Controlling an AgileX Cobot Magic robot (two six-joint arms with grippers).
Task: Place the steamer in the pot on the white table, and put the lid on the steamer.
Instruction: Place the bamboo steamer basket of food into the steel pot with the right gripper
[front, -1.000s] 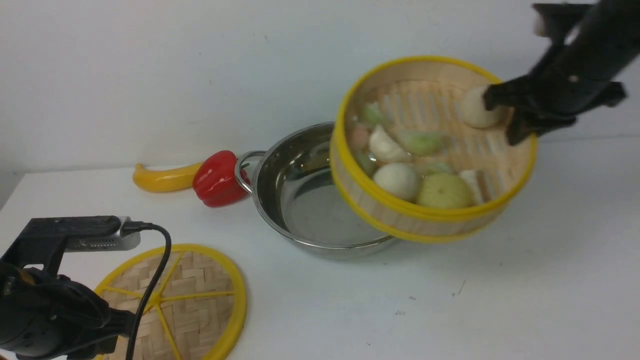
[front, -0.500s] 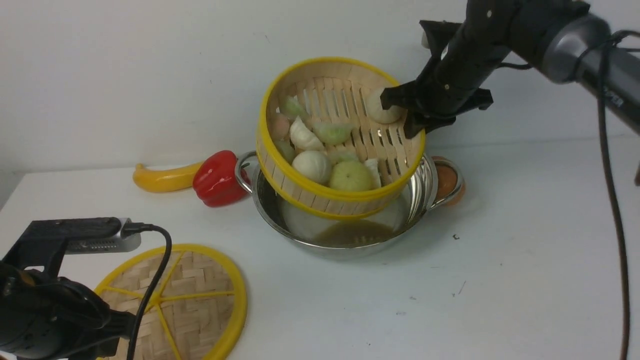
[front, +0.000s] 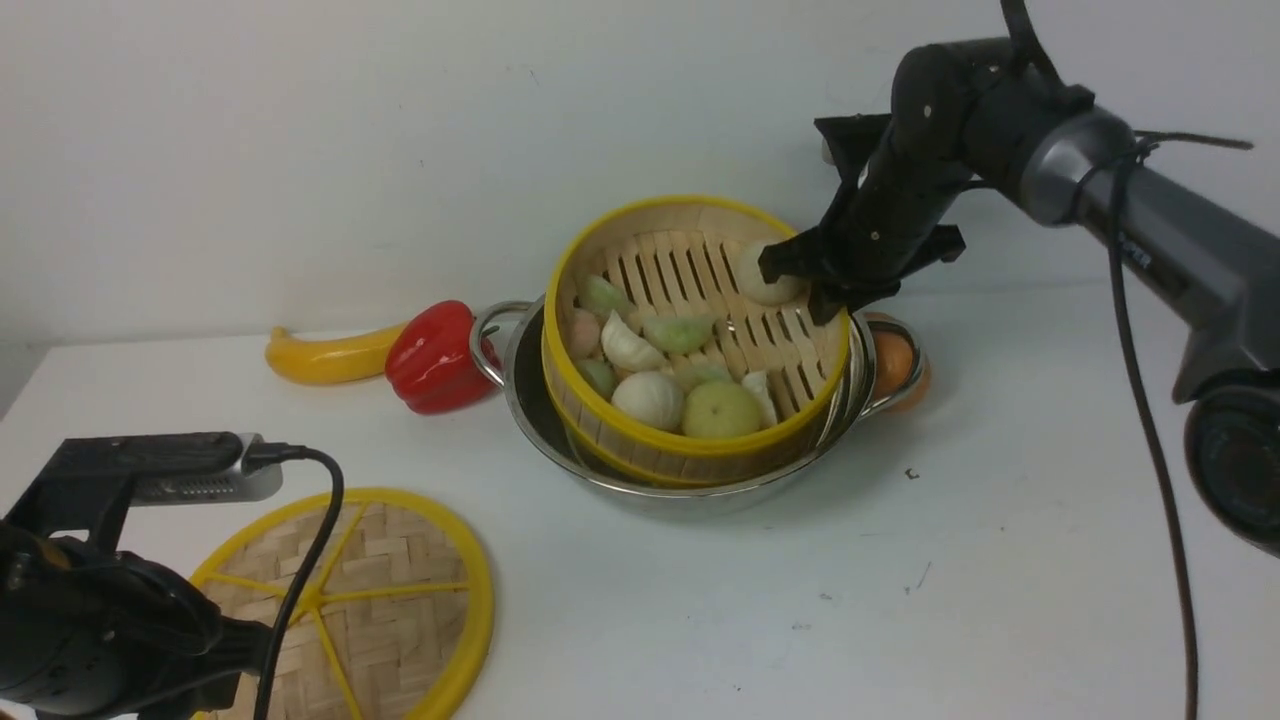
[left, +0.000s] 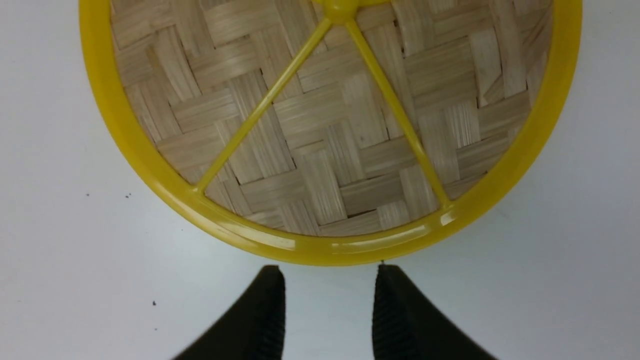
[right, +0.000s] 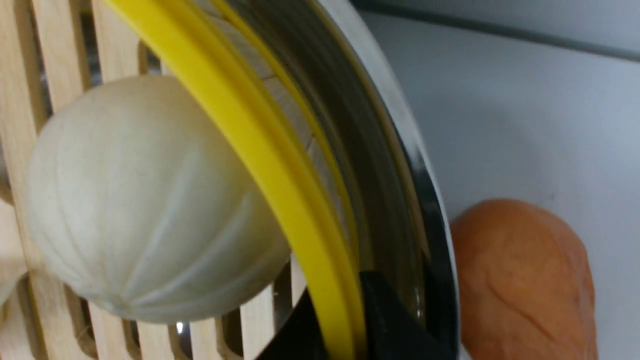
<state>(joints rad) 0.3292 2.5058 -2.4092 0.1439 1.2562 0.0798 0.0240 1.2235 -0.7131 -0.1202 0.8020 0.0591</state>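
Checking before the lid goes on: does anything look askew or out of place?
Yes. The steamer sits tilted in the pot: the rim clamped by the right gripper rides high, the near rim low, and the toy food is bunched on the low side.

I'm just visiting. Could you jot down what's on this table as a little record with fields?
steamer: inside the pot, tilted, with toy dumplings and buns in it
right end effector: shut on the steamer's right rim
lid: flat on the white table, not on the steamer
left end effector: open at the lid's edge, holding nothing
beside the pot: red pepper, curved yellow item, orange object
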